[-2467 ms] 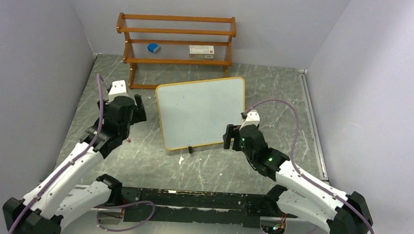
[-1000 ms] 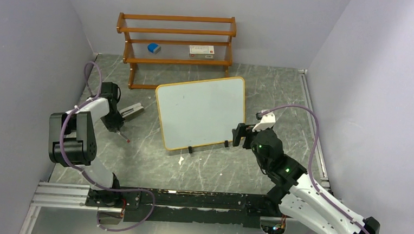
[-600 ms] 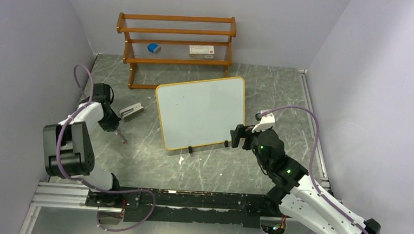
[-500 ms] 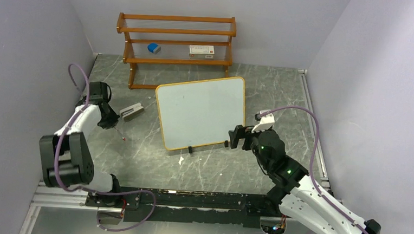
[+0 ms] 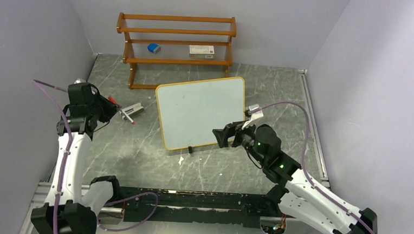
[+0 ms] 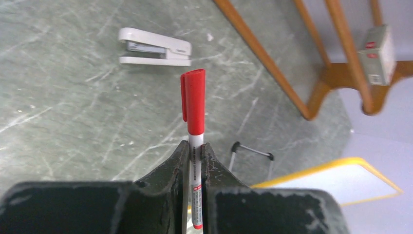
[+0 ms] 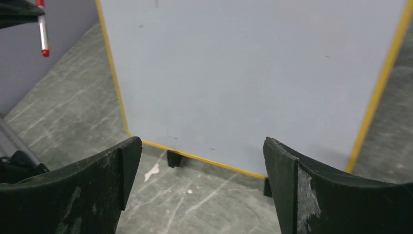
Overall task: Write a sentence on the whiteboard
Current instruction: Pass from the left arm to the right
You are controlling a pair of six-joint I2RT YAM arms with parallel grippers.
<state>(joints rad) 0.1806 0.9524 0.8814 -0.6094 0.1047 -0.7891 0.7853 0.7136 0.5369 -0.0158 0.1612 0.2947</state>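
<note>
Right, starting at the left gripper (image 6: 195, 146): its two fingers are pressed together on the white barrel of a marker (image 6: 194, 105), and the red cap sticks out past the fingertips. Beyond that cap in the left wrist view, a white stapler (image 6: 153, 47) lies flat on the table (image 6: 63, 112), apart from the marker. Only a yellow-framed corner of the whiteboard (image 6: 341, 183) shows there, off to one side and well clear of these fingers. From above, I see the left gripper (image 5: 106, 105) raised near the left wall, with the stapler (image 5: 132, 110) between it and the board.

On my other side, the right gripper (image 7: 202, 146) has its fingers spread as wide as I can see them go, and nothing is between them. The whiteboard (image 7: 243, 73) fills the view ahead. Its near yellow edge runs across the gap between the fingertips, and two black feet show just under it. I cannot tell whether either finger touches the frame.

The overhead view puts the right gripper (image 5: 221, 135) at the board's near edge. The whiteboard (image 5: 200, 111) sits mid-table, turned a little askew, its face blank. Behind it, the brown shelf rack (image 5: 177, 39) stands against the back wall.
</note>
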